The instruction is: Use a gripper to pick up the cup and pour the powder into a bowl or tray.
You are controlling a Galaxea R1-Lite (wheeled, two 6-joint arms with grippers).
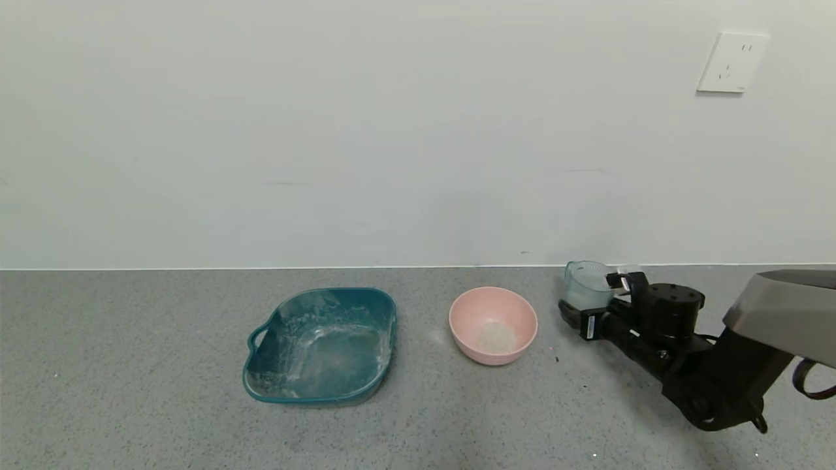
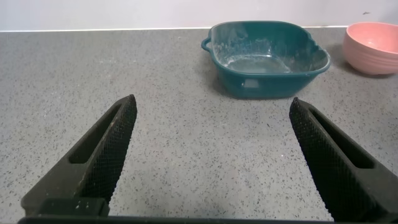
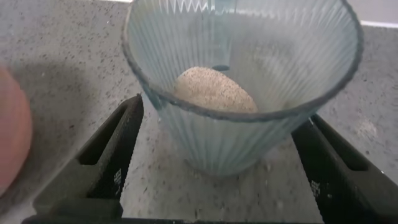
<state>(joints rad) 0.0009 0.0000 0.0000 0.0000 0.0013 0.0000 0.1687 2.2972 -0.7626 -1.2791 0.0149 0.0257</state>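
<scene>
The pale blue-green ribbed cup (image 1: 586, 284) stands upright on the grey counter at the far right, near the wall. In the right wrist view the cup (image 3: 242, 130) holds a mound of off-white powder (image 3: 214, 90). My right gripper (image 1: 588, 295) is open with one finger on each side of the cup; it also shows in the right wrist view (image 3: 222, 112), with small gaps between fingers and cup wall. The pink bowl (image 1: 516, 349) sits left of the cup with a little powder (image 1: 496, 336) on its bottom. My left gripper (image 2: 211, 102) is open and empty, well above the counter.
A teal squarish tray (image 1: 385, 326) with a handle and powder smears sits left of the pink bowl; the left wrist view shows the tray (image 2: 267, 78) and the bowl (image 2: 373, 46). The wall rises right behind the cup. A pink edge of the bowl (image 3: 9, 137) shows beside the right gripper.
</scene>
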